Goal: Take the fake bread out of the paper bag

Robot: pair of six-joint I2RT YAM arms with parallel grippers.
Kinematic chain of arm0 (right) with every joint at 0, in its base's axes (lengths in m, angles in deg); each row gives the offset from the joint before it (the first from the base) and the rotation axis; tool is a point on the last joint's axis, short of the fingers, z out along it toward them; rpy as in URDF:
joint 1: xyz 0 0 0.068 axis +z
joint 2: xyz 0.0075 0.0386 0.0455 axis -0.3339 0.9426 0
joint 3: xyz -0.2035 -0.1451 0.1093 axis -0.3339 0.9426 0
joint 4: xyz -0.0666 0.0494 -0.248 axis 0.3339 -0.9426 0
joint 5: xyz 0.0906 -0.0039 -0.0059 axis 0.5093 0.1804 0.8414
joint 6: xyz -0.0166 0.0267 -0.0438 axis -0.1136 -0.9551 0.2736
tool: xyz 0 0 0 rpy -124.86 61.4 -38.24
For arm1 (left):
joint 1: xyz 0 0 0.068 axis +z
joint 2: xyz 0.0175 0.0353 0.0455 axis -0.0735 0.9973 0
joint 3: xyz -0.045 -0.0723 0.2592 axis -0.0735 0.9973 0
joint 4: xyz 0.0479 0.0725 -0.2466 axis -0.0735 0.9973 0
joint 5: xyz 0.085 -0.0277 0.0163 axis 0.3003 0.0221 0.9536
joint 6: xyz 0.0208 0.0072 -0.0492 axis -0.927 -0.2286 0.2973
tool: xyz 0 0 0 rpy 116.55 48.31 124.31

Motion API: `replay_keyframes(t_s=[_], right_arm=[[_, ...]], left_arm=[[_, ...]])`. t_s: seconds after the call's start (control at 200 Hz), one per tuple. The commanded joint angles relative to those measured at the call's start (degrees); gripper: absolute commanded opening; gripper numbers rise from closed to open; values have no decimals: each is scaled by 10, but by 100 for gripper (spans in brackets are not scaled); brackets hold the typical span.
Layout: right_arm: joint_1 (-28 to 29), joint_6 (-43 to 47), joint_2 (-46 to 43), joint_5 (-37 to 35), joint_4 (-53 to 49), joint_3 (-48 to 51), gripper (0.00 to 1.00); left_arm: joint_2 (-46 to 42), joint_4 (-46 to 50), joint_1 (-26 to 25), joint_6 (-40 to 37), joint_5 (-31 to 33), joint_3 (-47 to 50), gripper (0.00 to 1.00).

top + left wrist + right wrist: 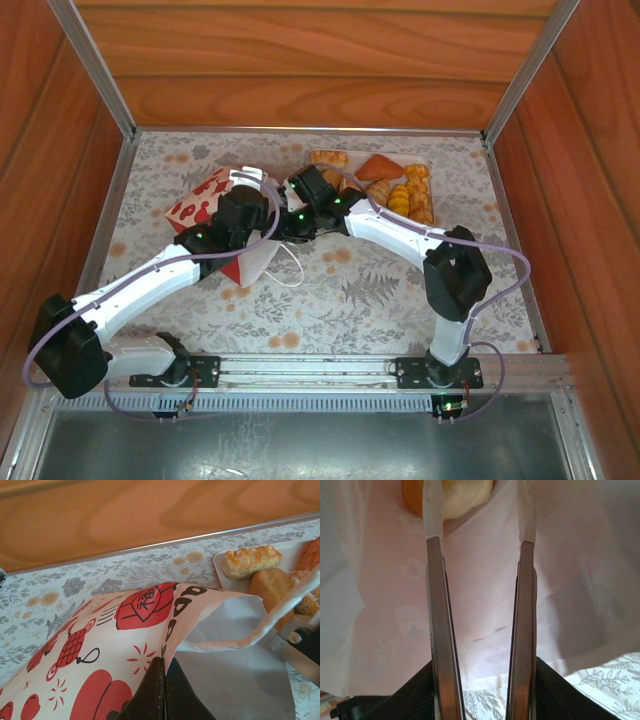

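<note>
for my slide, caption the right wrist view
Metal tongs reach inside the paper bag toward a fake bread roll

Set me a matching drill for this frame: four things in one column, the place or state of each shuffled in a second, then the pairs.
Things
1. white paper bag with red marks
2. metal tongs
3. golden oval toy roll
4. flat pale tray

Places or states
A. inside the bag, at the tong tips
B. at the back right, carrying toy pastries
C. lying on its side, edge pinched by the shut left gripper
D. held in the right gripper, reaching into the bag

Pairs: 1-C, 2-D, 3-A, 4-B
</note>
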Motion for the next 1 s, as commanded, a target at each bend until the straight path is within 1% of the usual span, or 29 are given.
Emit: replay_keyframes(t_s=[0.0,0.205,0.425,0.625,0.755,0.995], right_arm=[[8,15,5,-4,10,-27,46],[9,15,-19,-18,10,-11,46],[11,12,19,1,12,-39,47],[15,16,28,17,32,-46,47],[18,22,30,10,20,-49,47],[30,25,32,-4,30,-36,47]], left_arm=[[6,-11,3,-1,-5,-18,0],[4,-18,3,-2,-4,-17,0],[-5,-18,3,-3,-15,-13,0],[-12,-18,3,-7,-21,-16,0],[-13,-15,3,-8,-22,-20,0],[-28,-18,3,-9,-16,-18,0]])
